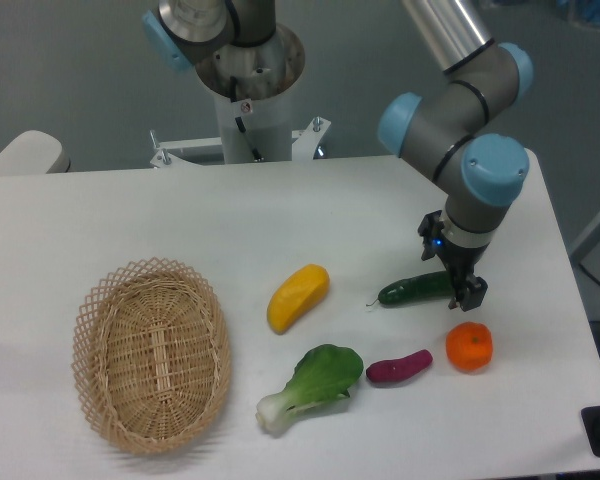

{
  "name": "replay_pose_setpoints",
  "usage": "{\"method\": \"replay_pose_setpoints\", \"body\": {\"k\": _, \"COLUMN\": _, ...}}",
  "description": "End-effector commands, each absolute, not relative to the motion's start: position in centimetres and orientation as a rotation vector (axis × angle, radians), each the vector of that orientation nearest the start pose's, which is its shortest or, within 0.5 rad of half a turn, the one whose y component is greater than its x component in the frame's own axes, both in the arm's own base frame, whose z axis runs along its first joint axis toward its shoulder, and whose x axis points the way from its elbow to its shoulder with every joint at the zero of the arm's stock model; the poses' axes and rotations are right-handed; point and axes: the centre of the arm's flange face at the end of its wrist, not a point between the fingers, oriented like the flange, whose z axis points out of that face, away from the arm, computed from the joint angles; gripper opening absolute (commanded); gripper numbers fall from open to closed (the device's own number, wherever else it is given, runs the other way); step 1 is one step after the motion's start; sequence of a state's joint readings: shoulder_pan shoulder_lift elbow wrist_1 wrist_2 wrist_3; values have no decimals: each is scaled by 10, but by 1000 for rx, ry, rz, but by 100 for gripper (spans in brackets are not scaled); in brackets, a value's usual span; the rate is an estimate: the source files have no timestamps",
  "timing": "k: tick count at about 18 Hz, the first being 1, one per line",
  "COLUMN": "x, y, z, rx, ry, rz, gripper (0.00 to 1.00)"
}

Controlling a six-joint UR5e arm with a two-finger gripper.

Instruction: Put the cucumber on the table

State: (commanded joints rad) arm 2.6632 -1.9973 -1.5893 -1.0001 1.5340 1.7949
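The small, glossy dark green cucumber (416,291) lay on the large white desk (180,215), its right end near the fingers of the arm's black two-finger pincer (458,283), which was open. Just below the pincer sat a round orange fruit (469,346), with a small purple oblong vegetable (398,367) beside it. Further left lay a leafy green bok choy (311,385), a yellow vegetable (297,297) and an oval wicker basket (151,353).

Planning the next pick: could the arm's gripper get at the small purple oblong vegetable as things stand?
Probably yes: the purple oblong vegetable lies uncovered, apart from its neighbours, near the gripper, which is open and empty.
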Motion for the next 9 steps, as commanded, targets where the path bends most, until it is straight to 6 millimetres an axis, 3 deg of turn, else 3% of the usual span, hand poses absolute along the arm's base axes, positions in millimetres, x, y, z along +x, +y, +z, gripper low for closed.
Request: {"method": "replay_pose_setpoints", "body": {"k": 9, "x": -475, "y": 496, "z": 355, "rx": -2880, "ry": 849, "rz": 340, "gripper": 100}}
